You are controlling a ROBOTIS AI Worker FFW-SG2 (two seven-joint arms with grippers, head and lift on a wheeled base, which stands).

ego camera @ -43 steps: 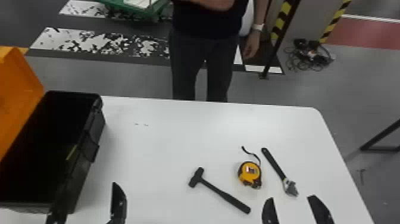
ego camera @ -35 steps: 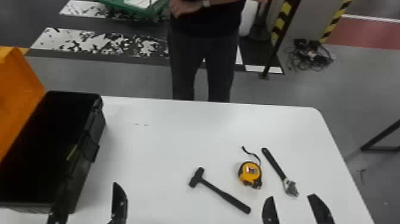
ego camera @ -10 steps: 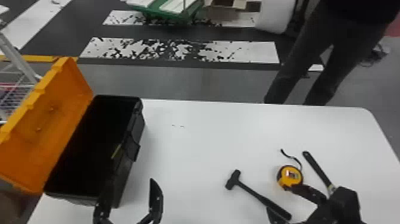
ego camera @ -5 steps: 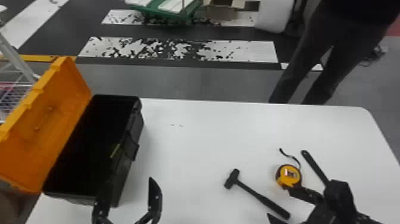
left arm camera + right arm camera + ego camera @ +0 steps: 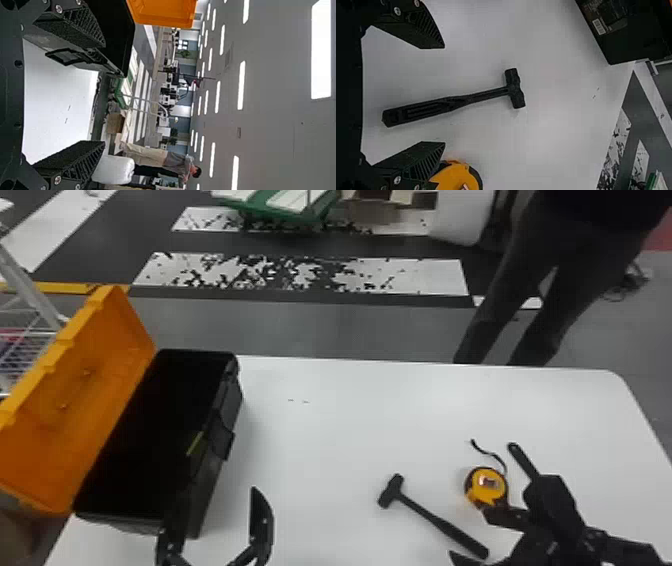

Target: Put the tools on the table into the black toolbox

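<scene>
Looking at the head view: hammer point(image 5: 432, 517) on the table point(image 5: 350, 440), handle end in the gap of the right gripper point(image 5: 470, 535), fingers apart, nothing gripped. Tape point(image 5: 487, 485) just beside one finger; can't tell if touching. Wrench point(image 5: 523, 460): handle shows, rest hidden behind that gripper. Box point(image 5: 215, 485) well apart on the robot's left, lid point(image 5: 95, 375) up. Left gripper point(image 5: 217, 495) at the box's near end, one finger overlapping its wall, empty.

Left wrist view: fingers spread, empty, box near one of them.

Right wrist view: fingers wide, hammer handle lying between them, head out past the tips, tape partly behind one finger.
</scene>
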